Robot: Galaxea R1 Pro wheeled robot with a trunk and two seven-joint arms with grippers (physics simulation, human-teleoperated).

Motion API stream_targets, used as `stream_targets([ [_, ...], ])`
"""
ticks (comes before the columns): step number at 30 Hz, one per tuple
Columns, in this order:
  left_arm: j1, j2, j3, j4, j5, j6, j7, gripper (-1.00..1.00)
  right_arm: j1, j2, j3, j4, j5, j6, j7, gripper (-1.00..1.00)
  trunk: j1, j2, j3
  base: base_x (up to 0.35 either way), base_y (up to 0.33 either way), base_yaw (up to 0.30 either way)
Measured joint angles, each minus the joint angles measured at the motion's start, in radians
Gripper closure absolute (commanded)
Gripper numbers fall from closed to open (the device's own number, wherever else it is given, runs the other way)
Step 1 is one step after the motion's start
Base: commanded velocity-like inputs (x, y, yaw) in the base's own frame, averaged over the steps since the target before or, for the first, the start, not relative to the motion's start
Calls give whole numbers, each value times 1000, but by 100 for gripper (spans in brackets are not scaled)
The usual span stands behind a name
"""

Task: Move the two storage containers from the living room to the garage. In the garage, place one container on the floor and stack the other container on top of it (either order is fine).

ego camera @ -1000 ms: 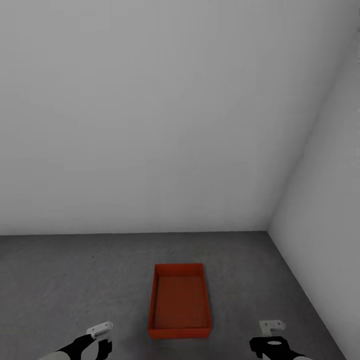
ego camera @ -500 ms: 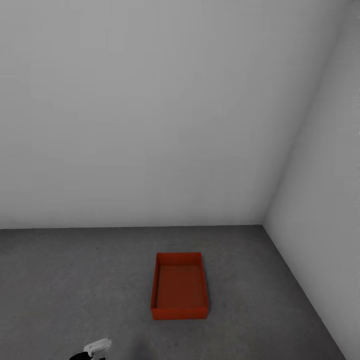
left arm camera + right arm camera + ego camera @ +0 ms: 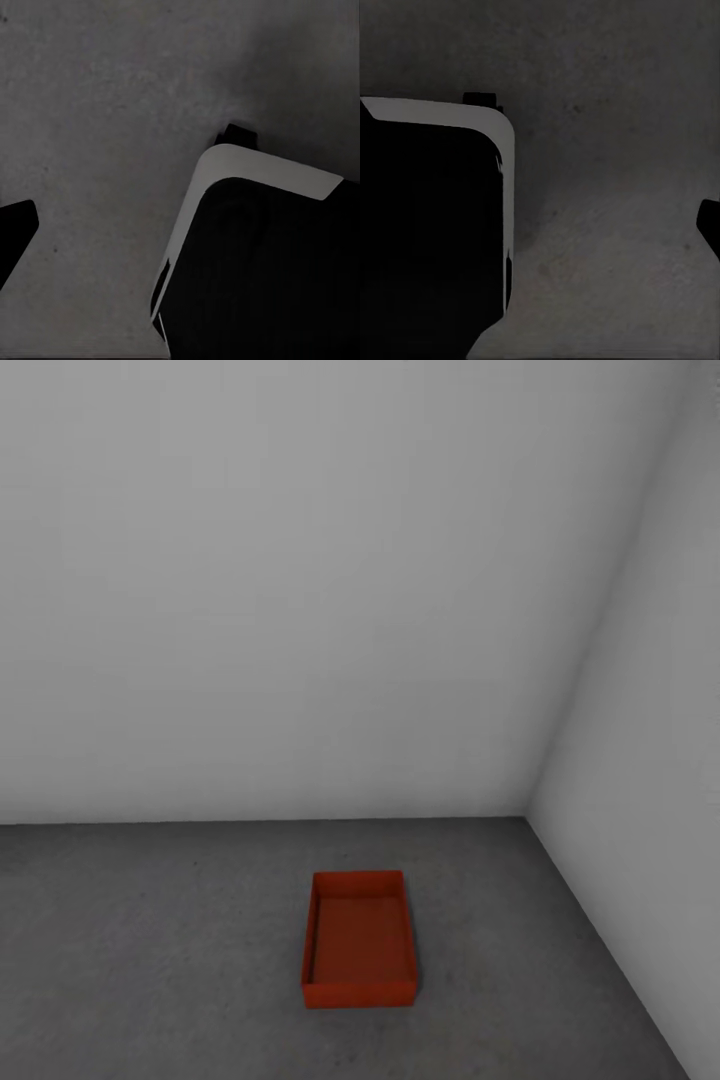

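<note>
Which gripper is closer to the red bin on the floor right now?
Cannot tell left from right. The red bin sits on the concrete floor ahead, centred in the head view; both wrist views look at concrete beside a dark white-edged body.

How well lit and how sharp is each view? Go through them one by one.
Head view: soft, even light, pale walls shading smoothly with no glare, red-orange container crisp on the mottled concrete floor, its inner left wall shadowed. Left wrist view: dim and murky, a dark body blocking much of it. Right wrist view: equally dark, floor grain faint.
</note>
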Motion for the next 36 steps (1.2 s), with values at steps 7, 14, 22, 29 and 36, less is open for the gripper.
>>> stream_targets([
  [7, 61, -3, 1, 0, -1, -23, 0, -100, 34, -1, -1, 0, -20, -44, 14, -100, 0, 0, 11, 0, 0, 0],
  [14, 67, -7, 0, 0, 0, -38, 1, -100, 37, 0, -1, 1, -38, -47, 15, -100, 0, 0, 22, 14, 12, 0],
  [22, 68, -8, 1, 0, -2, -41, 0, -100, 37, 0, 0, 0, -39, -44, 15, -100, 0, 0, 35, 1, 1, 0],
  [29, 76, -9, 1, 0, -2, -68, 0, -100, 37, 0, 0, 0, -39, -44, 15, -100, 0, 0, 46, 0, 0, 0],
  [36, 93, -20, 1, -1, -3, -115, 0, -100, 37, -2, 0, 0, -38, -36, 8, -100, 0, 0, 53, 0, 0, 0],
])
